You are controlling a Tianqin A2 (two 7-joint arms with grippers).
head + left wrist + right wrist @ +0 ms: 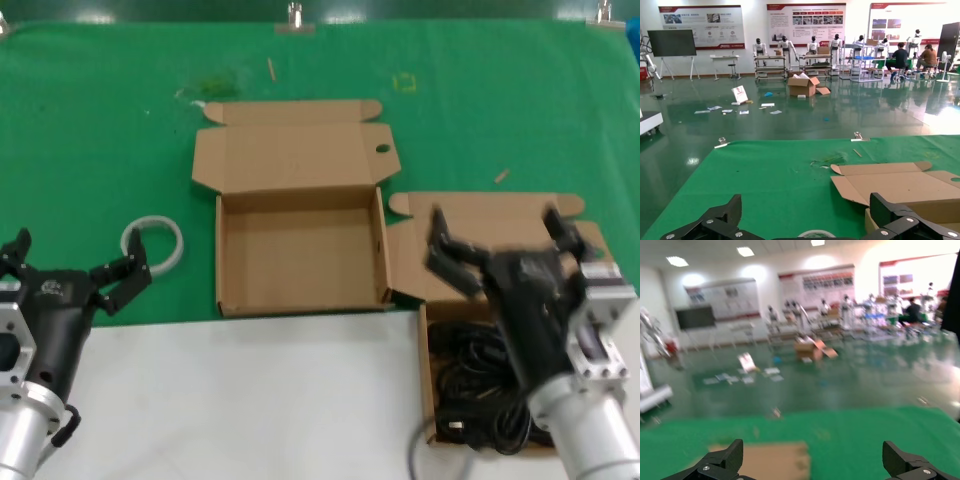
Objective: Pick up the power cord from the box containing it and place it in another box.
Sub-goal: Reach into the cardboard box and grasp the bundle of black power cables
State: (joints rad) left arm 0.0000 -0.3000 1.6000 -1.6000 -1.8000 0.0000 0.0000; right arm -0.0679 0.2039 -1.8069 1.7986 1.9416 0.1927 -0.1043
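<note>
Down at the near right corner of the worktop, the power cord (480,385) lies coiled in a black tangle inside the box containing it (425,370), and the cord is still on that box's floor, nothing lifting it. That box's lid (500,215) is thrown back toward the far edge. Right over the box hangs the right gripper (500,245), fingers spread wide and holding nothing, its tips up over the lid end while the arm's body covers much of the cord. From the right wrist view those two fingers (715,462) show well apart, with a strip of brown cardboard (760,457) and green cloth beyond.

Move out toward the middle of the worktop and you find another box (300,255), open, bare inside, its tabbed lid (295,150) laid flat toward the far edge with a round hole (382,150) in one flap. The two boxes sit just beside each other.

Over at the near left corner waits the left gripper (75,265), also spread wide and empty. Near it on the green cloth (100,130) lies a white tape ring (153,243). A white sheet (250,395) covers the near edge.
</note>
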